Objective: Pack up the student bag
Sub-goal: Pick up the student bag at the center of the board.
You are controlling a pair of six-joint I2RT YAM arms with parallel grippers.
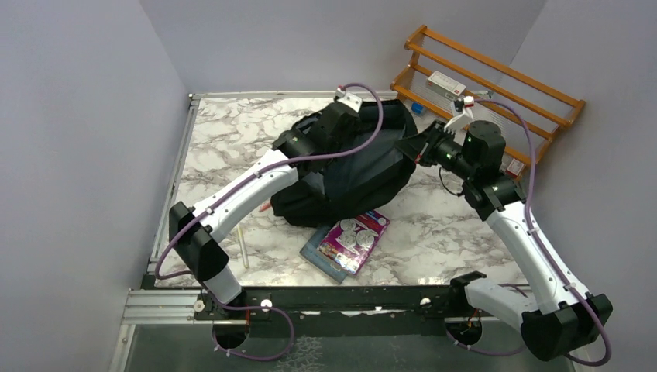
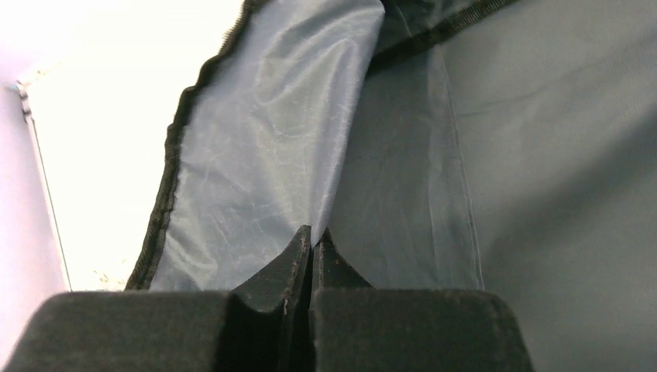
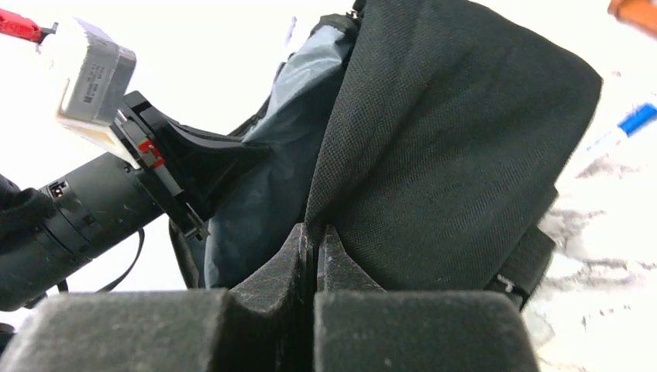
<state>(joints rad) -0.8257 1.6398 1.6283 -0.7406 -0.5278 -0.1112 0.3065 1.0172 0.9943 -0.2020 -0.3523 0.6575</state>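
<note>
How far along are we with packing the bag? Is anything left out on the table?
Done: nothing is visibly packed, and the bag's inside is partly in view. In hand: the left gripper is shut on the grey lining of the student bag. The right gripper is shut on its black outer fabric, apparently to spread the mouth. Left: the purple packet, the dark flat item under it and the white pen lie on the table.

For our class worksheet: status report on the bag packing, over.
Left jaws shut on grey lining of student bag; right jaws shut on its black outer cloth. Purple packet on table, not yet packed.
</note>
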